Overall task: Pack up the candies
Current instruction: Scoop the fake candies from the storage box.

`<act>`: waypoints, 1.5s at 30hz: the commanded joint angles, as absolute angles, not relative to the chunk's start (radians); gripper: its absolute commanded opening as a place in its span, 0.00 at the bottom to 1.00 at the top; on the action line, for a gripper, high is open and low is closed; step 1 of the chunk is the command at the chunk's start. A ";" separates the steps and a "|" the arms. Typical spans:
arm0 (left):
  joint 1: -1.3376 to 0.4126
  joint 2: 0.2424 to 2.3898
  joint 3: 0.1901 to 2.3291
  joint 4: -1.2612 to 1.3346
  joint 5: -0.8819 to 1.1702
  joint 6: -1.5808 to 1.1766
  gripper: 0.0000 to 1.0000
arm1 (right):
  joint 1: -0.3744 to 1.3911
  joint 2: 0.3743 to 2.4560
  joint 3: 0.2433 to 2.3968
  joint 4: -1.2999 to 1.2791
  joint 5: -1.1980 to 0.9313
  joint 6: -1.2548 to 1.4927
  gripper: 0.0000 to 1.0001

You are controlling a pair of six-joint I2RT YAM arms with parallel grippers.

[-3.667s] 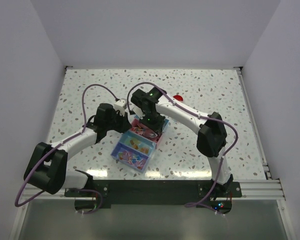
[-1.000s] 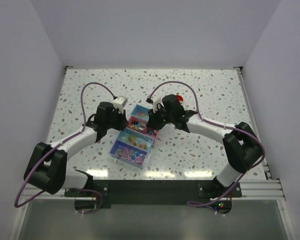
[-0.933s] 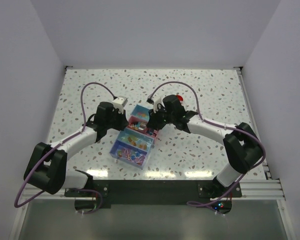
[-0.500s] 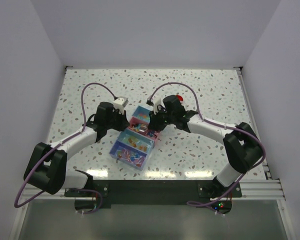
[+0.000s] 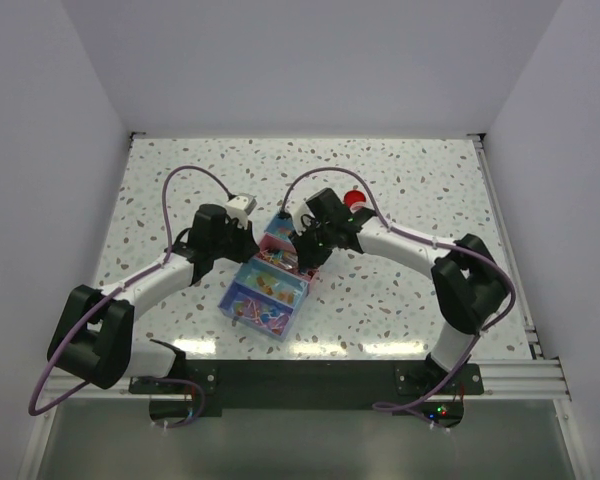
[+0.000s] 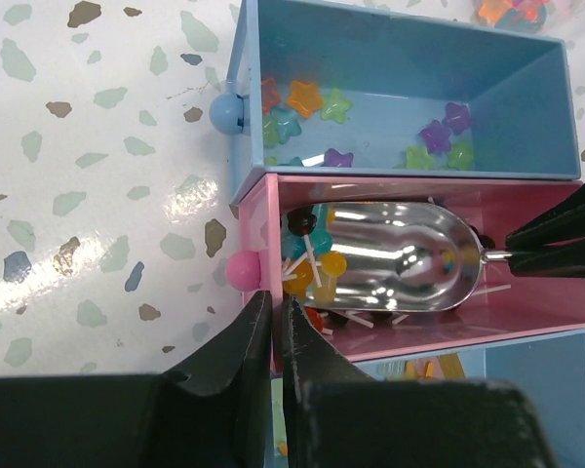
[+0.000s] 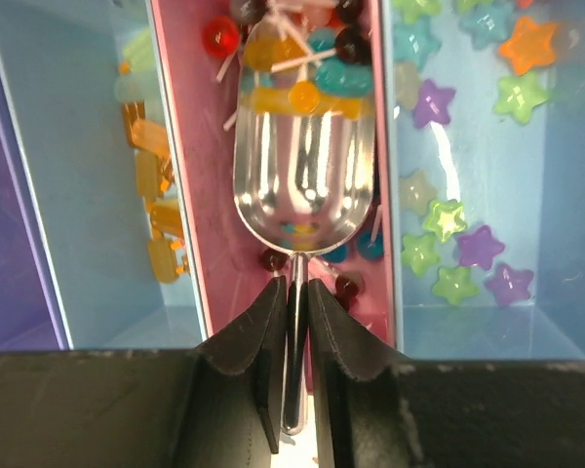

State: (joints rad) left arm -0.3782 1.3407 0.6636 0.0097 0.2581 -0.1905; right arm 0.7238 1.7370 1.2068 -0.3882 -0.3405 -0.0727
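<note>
The candies lie in a row of small open bins: round lollipops (image 6: 312, 263) in the pink bin (image 6: 556, 307), star sweets (image 6: 302, 99) in the blue bin (image 6: 409, 49) beside it, orange ones (image 7: 156, 185) in another blue bin. My left gripper (image 6: 273, 304) is shut on the pink bin's end wall, just below its pink knob (image 6: 242, 269). My right gripper (image 7: 294, 292) is shut on the handle of a metal scoop (image 7: 302, 166), whose bowl lies in the pink bin with lollipops (image 7: 302, 73) at its front lip. From above, both grippers (image 5: 252, 243) (image 5: 305, 253) meet at the bins (image 5: 265, 300).
A round red lid (image 5: 356, 199) lies on the speckled table (image 5: 160, 190) just behind my right arm. A purple bin (image 5: 260, 314) is the nearest of the row. White walls enclose the table on three sides.
My right arm has swung in towards the left, pushing the scoop further along the pink bin into the lollipops. The left gripper has kept its hold on the bin wall.
</note>
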 commanded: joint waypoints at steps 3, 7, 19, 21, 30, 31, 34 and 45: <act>-0.379 1.310 0.666 0.058 0.314 -0.199 0.01 | 0.750 1.761 1.307 -0.581 -0.264 -0.117 0.21; -0.379 1.308 0.667 0.061 0.311 -0.199 0.01 | 0.761 1.776 1.365 -0.667 -0.215 -0.132 0.27; -0.379 1.310 0.675 0.063 0.313 -0.202 0.02 | 0.808 1.868 1.528 -0.893 -0.126 -0.163 0.31; -0.379 1.310 0.673 0.069 0.318 -0.204 0.02 | 0.816 1.891 1.551 -0.923 -0.123 -0.167 0.32; -0.379 1.313 0.673 0.078 0.324 -0.212 0.01 | 0.836 1.936 1.577 -0.945 -0.080 -0.170 0.00; -0.377 1.315 0.672 0.084 0.336 -0.213 0.01 | 0.838 1.940 1.580 -0.940 -0.081 -0.170 0.00; -0.379 1.322 0.664 0.109 0.374 -0.230 0.00 | 0.839 1.962 1.583 -0.896 -0.097 -0.164 0.00; -0.394 1.351 0.652 0.149 0.456 -0.273 0.00 | 0.838 1.954 1.519 -0.582 -0.235 -0.075 0.00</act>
